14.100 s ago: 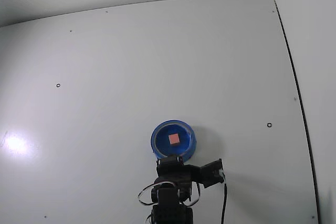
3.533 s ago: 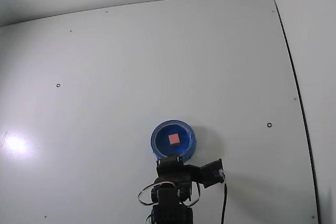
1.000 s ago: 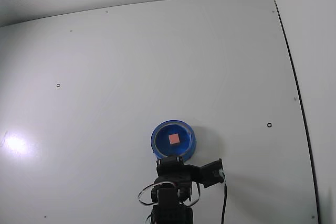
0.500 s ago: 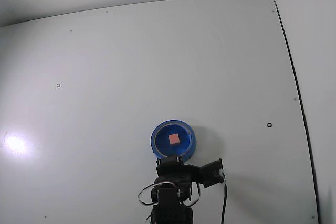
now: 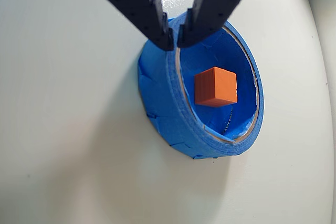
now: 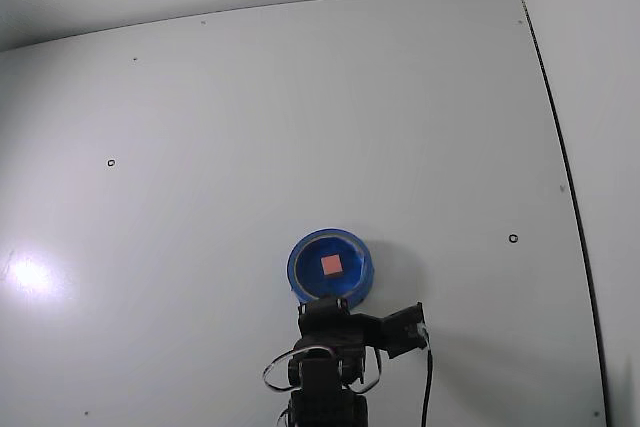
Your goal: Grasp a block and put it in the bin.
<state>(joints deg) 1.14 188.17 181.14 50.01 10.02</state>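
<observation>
The block (image 5: 216, 87) is being seen resting inside the bin (image 5: 163, 103), near its middle; the placing step is being judged done, with only a retreat being called for. The claw (image 5: 174, 40) is being held nearly closed, empty, at the bin's 11 o'clock rim, above the surface (image 6: 300, 127).

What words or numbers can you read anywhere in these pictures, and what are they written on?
There are none to read.
The bin is plain blue with no label.
The block has blank orange-red faces.
The gripper, its jaws nearly closed and holding nothing, shows no marking.
The white table has only a few tiny dark round marks, not letters or numbers.
</observation>
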